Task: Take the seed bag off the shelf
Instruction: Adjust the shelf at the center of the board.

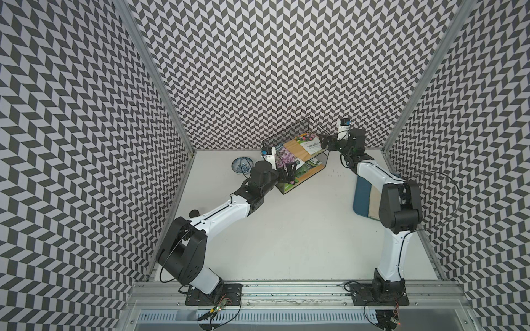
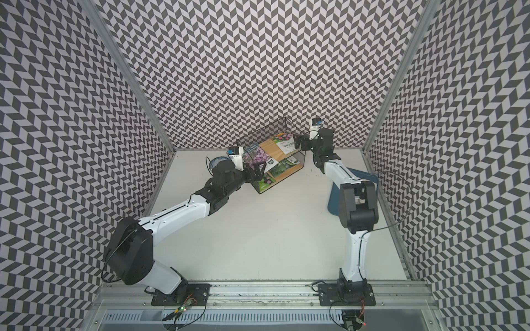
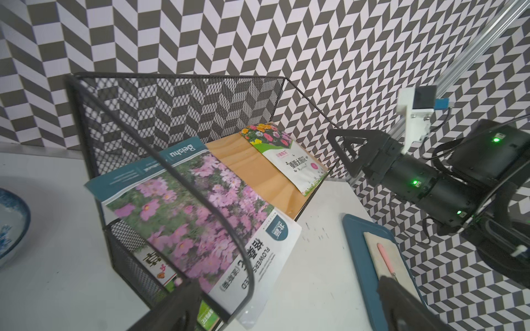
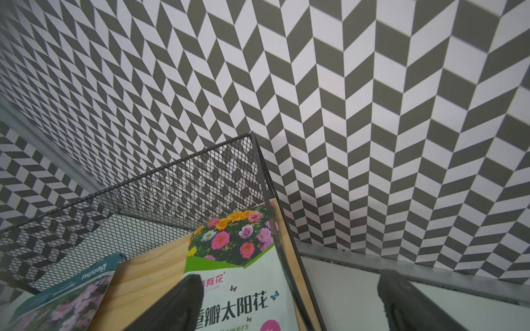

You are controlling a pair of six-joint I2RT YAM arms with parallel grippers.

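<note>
Mid-frame in a top view, the open left hand (image 1: 288, 173) sits by the shelf's (image 1: 292, 133) pink seed bag (image 1: 284, 157), the open right hand (image 1: 323, 142) seemingly astride the end wire (image 4: 265, 186) at the white bag (image 1: 311, 146); closing may grab wire, dragging the shelf.

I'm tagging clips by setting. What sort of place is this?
Probably a robot test cell, not a home: black-and-white chevron walls enclose a white tabletop, with left arm and right arm mounted on a silver aluminium rail.
</note>
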